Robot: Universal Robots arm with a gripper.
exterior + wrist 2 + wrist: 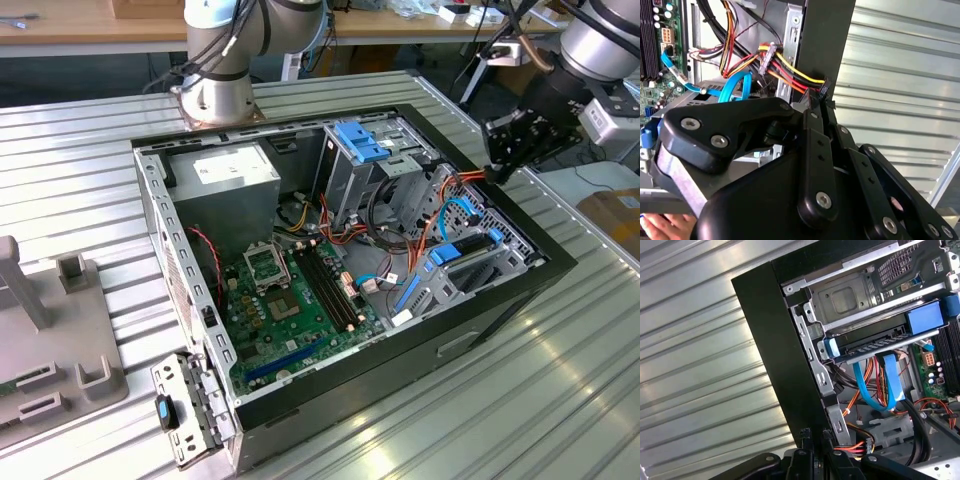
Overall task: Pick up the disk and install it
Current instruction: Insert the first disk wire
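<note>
The disk [875,344], a dark flat drive in a bright blue carrier, lies in the drive bay of the open computer case, just inside the case's black side wall [775,350]. In the exterior view the disk [468,250] sits low in the bay at the case's right side. My gripper [494,172] hangs over that wall's upper corner, above and beyond the disk. Its black fingertips [813,436] stand together, shut on a black cable plug. In the second wrist view the gripper [822,97] holds the black plug of a yellow, red and orange cable bundle [790,70].
A light-blue bracket [360,140] tops the upright metal cage in the case. Blue flat cables [875,390] loop under the bay. The motherboard [290,300] and power supply [235,175] fill the case's left half. A grey fixture [50,340] stands on the ribbed metal table [560,380].
</note>
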